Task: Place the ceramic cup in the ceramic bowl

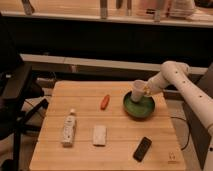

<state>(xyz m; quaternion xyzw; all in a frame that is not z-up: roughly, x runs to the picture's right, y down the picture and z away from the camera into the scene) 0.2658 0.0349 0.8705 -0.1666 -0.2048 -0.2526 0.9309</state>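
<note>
Camera view gives you little to read: the white bottle lying near the counter's left edge has a label, but its writing is too small to make out, and so is the small mark at the near right corner.

For room, the middle of the counter is open wood. An orange carrot-like piece lies just left of the ceramic bowl, apart from it. A white flat block lies beside the bottle toward the near edge, and a black slab-like device lies at an angle near the front edge, below the bowl. The bowl stands on the right half of the counter, near the right edge but not at it. A dark chair stands off the left side.

The ceramic cup is plain cream, slightly tapered, with no handle showing, and far narrower than the green, dark-rimmed bowl. You see it upright or nearly so over the bowl's rear left rim, its base overlapping the green inside.

The end effector is against the cup's right side, at the end of the white arm reaching in from the right. You cannot tell whether it is clamped on the cup or apart, nor whether the cup's base rests in the bowl.
</note>
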